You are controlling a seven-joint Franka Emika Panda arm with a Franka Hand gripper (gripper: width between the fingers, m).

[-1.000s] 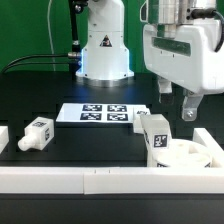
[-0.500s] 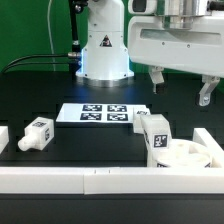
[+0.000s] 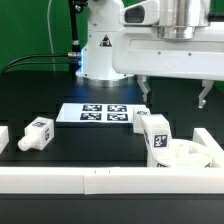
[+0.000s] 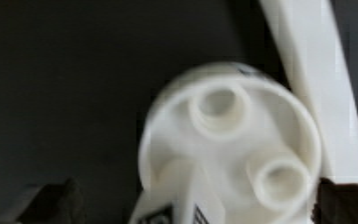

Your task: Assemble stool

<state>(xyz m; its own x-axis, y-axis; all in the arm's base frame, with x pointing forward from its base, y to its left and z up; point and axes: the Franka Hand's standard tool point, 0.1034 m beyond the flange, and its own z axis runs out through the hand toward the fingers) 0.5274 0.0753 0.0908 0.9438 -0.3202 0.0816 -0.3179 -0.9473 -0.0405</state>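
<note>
The white round stool seat (image 3: 188, 156) lies in the corner of the white rails at the exterior view's right. One chunky tagged leg (image 3: 154, 134) stands upright on its near-left part. A second tagged leg (image 3: 37, 133) lies loose on the black table at the left. My gripper (image 3: 173, 94) hangs open and empty above the seat, clear of the standing leg. In the wrist view, which is blurred, the seat (image 4: 229, 135) shows two round socket recesses, with the tagged leg (image 4: 197, 212) at its edge between my open gripper (image 4: 202, 202).
The marker board (image 3: 103, 114) lies flat in the middle of the table. A long white rail (image 3: 90, 181) runs along the front and another rail (image 3: 210, 140) closes the right side; the latter also shows in the wrist view (image 4: 318, 60). The robot base (image 3: 102, 50) stands behind.
The gripper has shifted a little sideways at about the same height and turned, so its open fingers now spread wide across the exterior view. The seat and both legs have not moved.
</note>
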